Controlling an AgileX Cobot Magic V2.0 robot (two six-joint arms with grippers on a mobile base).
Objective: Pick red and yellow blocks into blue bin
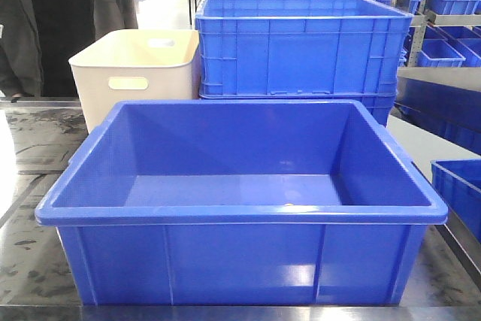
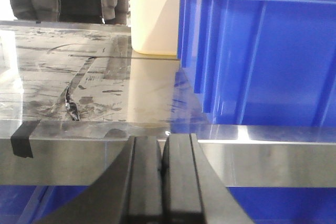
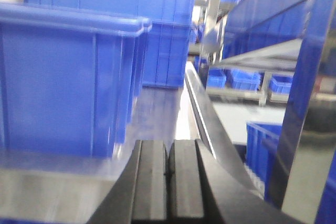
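Observation:
The blue bin (image 1: 225,212) stands at the front of the steel table, and nothing shows inside it. The red and yellow blocks are out of view in every frame. My left gripper (image 2: 163,145) is shut with nothing between its fingers, well above the table's front edge, left of the bin's ribbed side (image 2: 262,61). My right gripper (image 3: 168,148) is also shut and holds nothing, well above the table edge to the right of the bin's wall (image 3: 58,77). Neither gripper shows in the front view.
A cream tub (image 1: 135,73) with handle cut-outs stands behind the bin on the left, a taller ribbed blue crate (image 1: 301,46) behind it on the right. A person in a dark jacket (image 1: 60,13) stands at the far left. Blue crates (image 1: 458,193) fill shelves at right.

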